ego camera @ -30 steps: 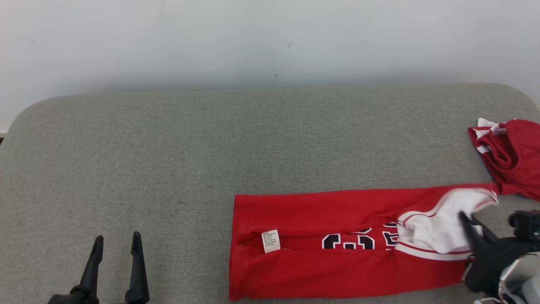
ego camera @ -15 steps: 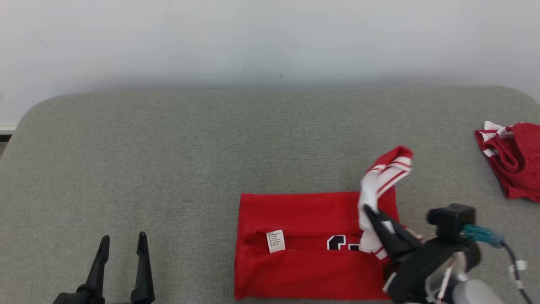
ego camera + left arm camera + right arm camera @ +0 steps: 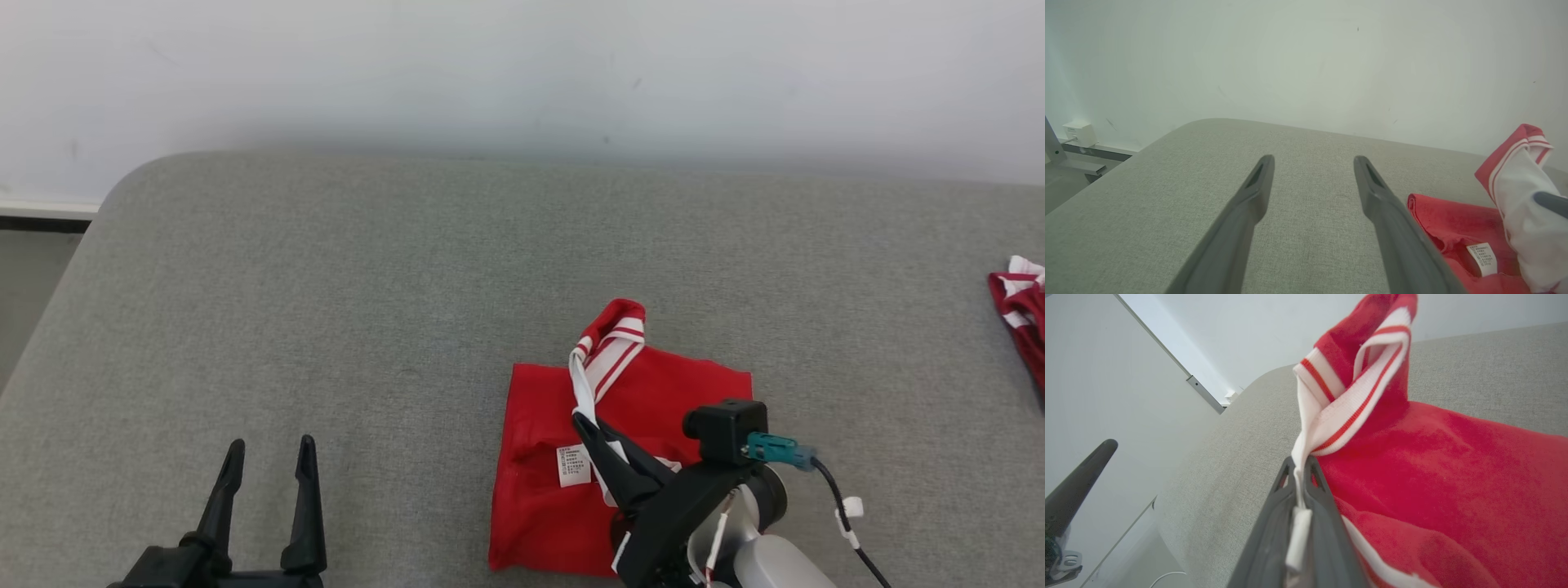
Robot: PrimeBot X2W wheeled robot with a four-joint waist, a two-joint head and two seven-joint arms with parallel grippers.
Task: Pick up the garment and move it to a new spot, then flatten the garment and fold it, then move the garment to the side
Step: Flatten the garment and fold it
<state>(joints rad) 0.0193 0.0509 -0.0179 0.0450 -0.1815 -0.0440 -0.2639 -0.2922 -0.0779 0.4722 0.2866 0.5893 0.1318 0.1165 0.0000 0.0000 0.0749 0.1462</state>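
Note:
The garment [image 3: 669, 396] is a red jersey with white and red striped trim, lying folded over itself on the grey padded table [image 3: 367, 310]. A white care label [image 3: 574, 464] shows on its lower layer. My right gripper [image 3: 586, 426] is shut on the white trim and holds that end lifted above the left part of the jersey. In the right wrist view the trim [image 3: 1347, 396] rises from between the closed fingers [image 3: 1274, 522]. My left gripper [image 3: 265, 459] stands open at the lower left, well apart from the garment [image 3: 1457, 220], with nothing between its fingers [image 3: 1249, 200].
A second red and white cloth [image 3: 1020, 314] lies at the table's right edge. The table's left edge [image 3: 57, 302] drops to the floor, and a pale wall [image 3: 522, 73] runs behind the table.
My right gripper has carried the jersey's right end leftward over the rest, so the long strip now lies doubled. The head camera has also shifted, sliding the whole scene. The left gripper stayed open.

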